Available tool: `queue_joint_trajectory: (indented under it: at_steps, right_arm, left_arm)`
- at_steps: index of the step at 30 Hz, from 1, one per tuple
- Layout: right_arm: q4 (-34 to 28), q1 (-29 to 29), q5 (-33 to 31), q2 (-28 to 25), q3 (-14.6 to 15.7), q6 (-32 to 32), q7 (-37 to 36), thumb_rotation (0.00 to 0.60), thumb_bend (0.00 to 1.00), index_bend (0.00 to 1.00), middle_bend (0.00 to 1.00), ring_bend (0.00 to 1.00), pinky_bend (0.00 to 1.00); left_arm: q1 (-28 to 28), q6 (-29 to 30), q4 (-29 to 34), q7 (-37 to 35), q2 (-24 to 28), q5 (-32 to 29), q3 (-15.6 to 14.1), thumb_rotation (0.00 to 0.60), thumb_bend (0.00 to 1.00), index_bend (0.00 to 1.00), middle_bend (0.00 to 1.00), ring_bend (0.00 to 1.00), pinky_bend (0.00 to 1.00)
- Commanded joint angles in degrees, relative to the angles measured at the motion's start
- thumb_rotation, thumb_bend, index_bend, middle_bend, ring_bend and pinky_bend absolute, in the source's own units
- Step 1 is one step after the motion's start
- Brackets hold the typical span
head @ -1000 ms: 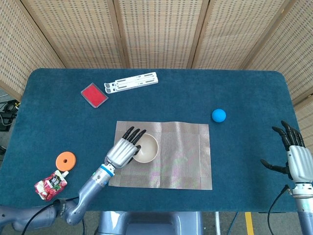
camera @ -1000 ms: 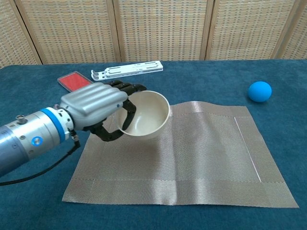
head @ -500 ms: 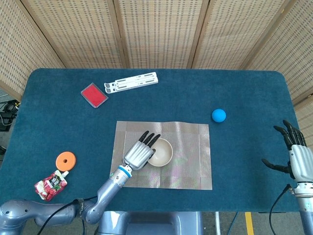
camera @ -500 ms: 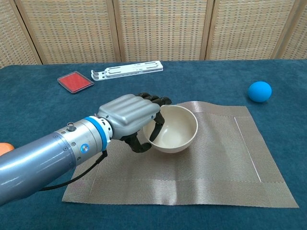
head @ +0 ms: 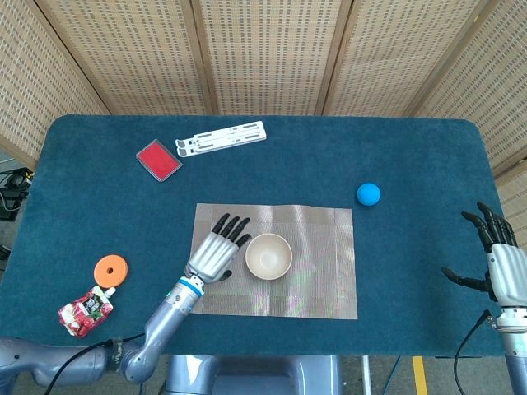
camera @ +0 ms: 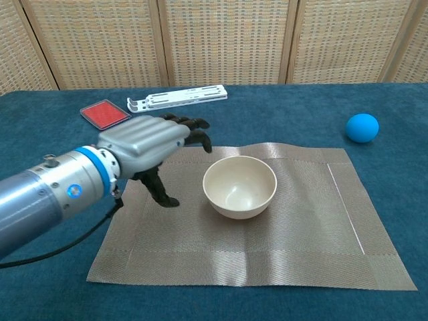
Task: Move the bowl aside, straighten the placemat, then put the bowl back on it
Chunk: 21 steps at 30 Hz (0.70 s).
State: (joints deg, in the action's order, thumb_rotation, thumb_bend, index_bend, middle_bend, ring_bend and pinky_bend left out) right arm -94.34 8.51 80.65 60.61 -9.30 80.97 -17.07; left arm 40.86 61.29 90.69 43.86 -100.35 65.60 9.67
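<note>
A cream bowl (head: 269, 255) (camera: 240, 186) stands upright on the woven beige placemat (head: 321, 271) (camera: 314, 200), a little left of the mat's middle. My left hand (head: 216, 252) (camera: 144, 142) hovers just left of the bowl with its fingers spread and nothing in them, apart from the rim. At the table's right front edge my right hand (head: 496, 265) is open and empty; the chest view does not show it.
A blue ball (head: 368, 194) (camera: 362, 127) lies right of the mat. At the back left sit a red flat box (head: 158, 159) (camera: 105, 113) and a white folding stand (head: 221, 137) (camera: 177, 97). An orange disc (head: 110, 269) and a red snack pouch (head: 83, 313) lie front left.
My left hand set the bowl down on the mat, let go of it and drew back to the left. The right hand has not moved.
</note>
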Motion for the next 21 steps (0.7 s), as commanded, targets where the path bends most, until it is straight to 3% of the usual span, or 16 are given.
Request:
queue_joint_trajectory:
  at_steps: [1, 9, 15, 21]
  right_arm:
    - [0.08, 0.08, 0.14, 0.28, 0.16, -0.01, 0.92, 0.6, 0.17, 0.18, 0.0, 0.0, 0.0]
    - [0.33, 0.48, 0.58, 1.44, 0.81, -0.34, 4.72, 0.6, 0.17, 0.18, 0.0, 0.0, 0.0]
    - [0.35, 0.71, 1.21, 1.89, 1.52, -0.72, 7.39, 0.6, 0.17, 0.15, 0.0, 0.0, 0.0]
    - [-0.47, 0.96, 1.25, 1.42, 2.72, -2.23, 11.69, 0.6, 0.14, 0.03, 0.0, 0.0, 0.0]
  left_arm:
    - [-5.65, 7.66, 4.01, -6.54, 7.35, 6.07, -2.81, 0.6, 0.15, 0.2, 0.0, 0.0, 0.0]
    - [-14.86, 19.99, 5.25, -16.76, 18.19, 14.54, -7.15, 0.6, 0.15, 0.19, 0.0, 0.0, 0.0]
    - [-20.58, 26.97, 2.99, -20.91, 21.53, 17.41, -9.36, 0.6, 0.14, 0.1, 0.0, 0.0, 0.0]
    - [-25.6, 31.08, 1.34, -24.99, 24.43, 17.17, -10.76, 0.6, 0.13, 0.01, 0.0, 0.0, 0.0]
